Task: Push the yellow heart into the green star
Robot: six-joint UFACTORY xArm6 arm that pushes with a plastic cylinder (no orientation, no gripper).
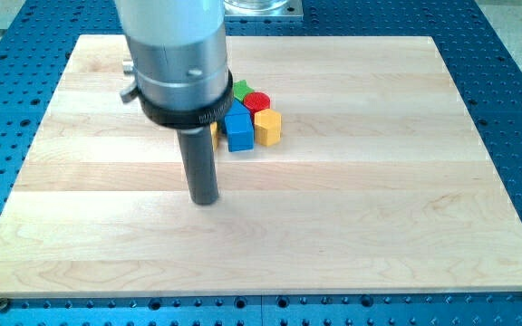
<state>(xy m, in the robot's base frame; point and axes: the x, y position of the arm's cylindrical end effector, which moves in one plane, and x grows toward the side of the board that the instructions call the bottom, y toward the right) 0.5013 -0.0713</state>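
Note:
My tip [206, 200] rests on the wooden board [379, 199], below and left of a tight cluster of blocks. The cluster holds a blue block [239, 131], a yellow block [268, 128] on its right, a red block [256, 100] above them, and a green block [240, 89] of which only a sliver shows past the arm. A scrap of yellow [215, 133] shows left of the blue block, beside the rod. I cannot make out which yellow piece is the heart. The arm's silver body hides the cluster's left part.
The arm's wide silver housing [175, 54] covers the board's upper left middle. A blue perforated table [515, 109] surrounds the board on all sides.

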